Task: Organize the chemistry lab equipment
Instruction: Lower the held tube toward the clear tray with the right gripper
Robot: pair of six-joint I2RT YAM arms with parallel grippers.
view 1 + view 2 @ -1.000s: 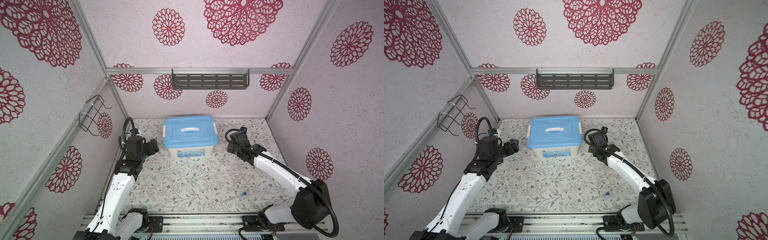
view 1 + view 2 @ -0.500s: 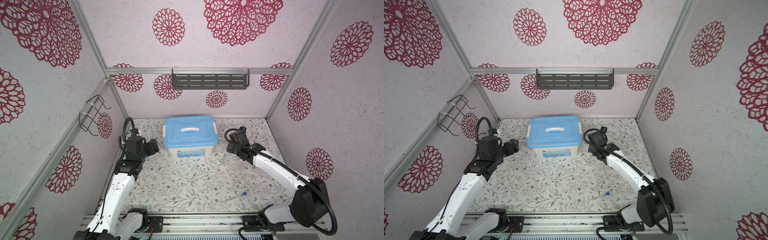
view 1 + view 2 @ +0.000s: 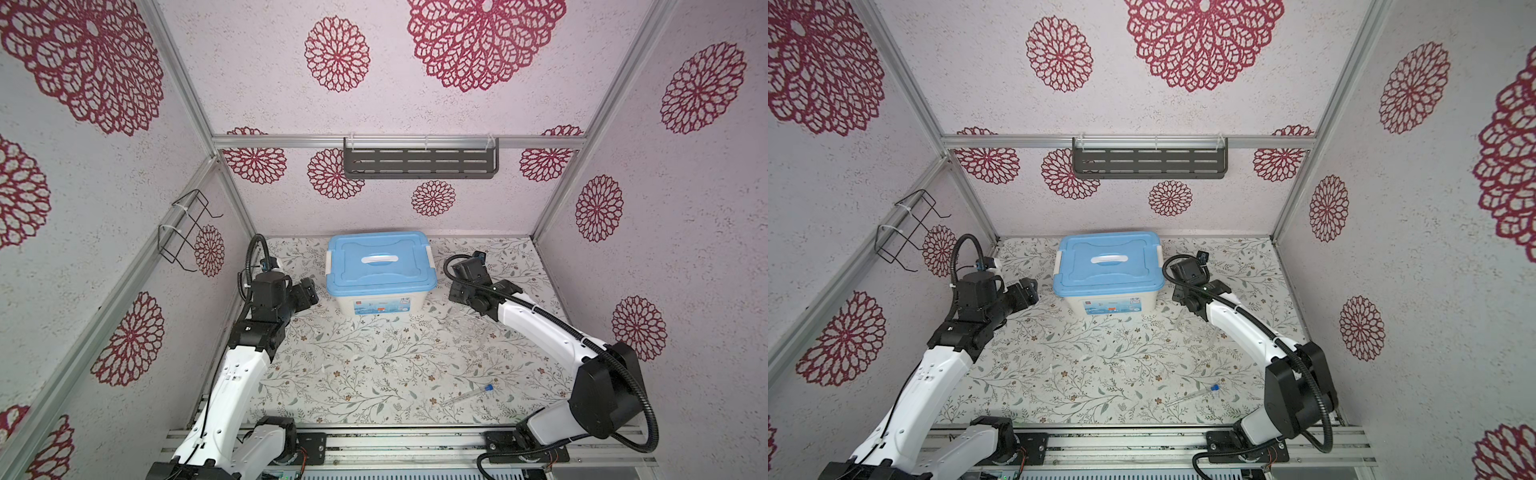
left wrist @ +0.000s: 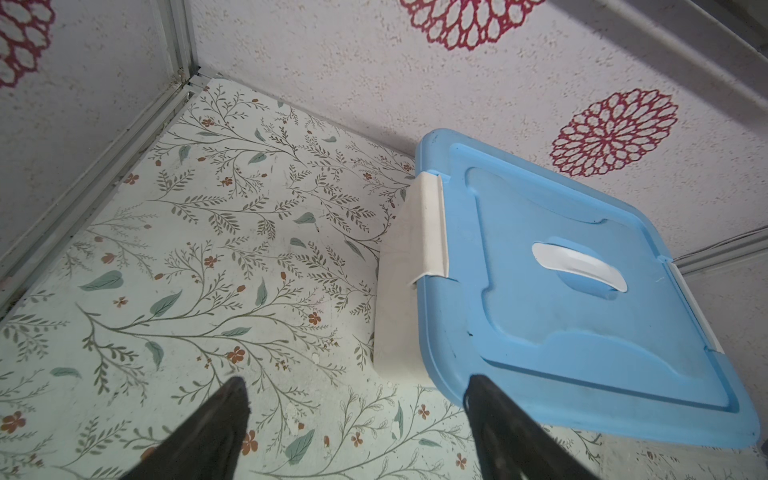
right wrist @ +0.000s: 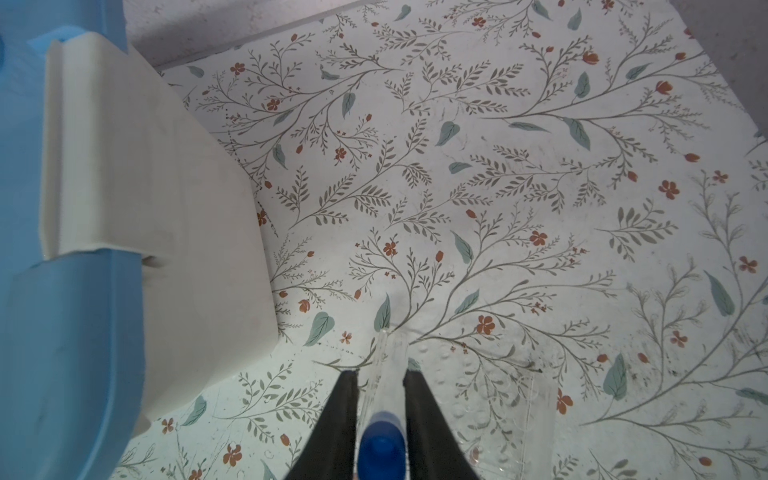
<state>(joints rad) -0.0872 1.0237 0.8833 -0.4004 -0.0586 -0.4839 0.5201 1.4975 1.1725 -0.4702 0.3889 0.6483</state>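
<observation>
Bin lid (image 4: 561,332) smooth matt blue plastic; tube (image 5: 383,390) clear, cap (image 5: 380,446) glossy blue; walls (image 3: 386,108) rough-textured.

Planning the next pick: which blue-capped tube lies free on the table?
The loose tube lying flat near the front edge of the table; the other tube sits between the fingers of the right gripper.

Light: bright, even, diffuse in every view.
Shadows: soft, faint on the floor mat (image 3: 374,357) just beside the bin (image 3: 380,286).
Focus: top views sharp; right wrist view blurs the blue-capped tube (image 5: 381,446) beside the bin.
Distortion: wall rails (image 3: 186,83) above the bin lean outward toward the edges.
</observation>
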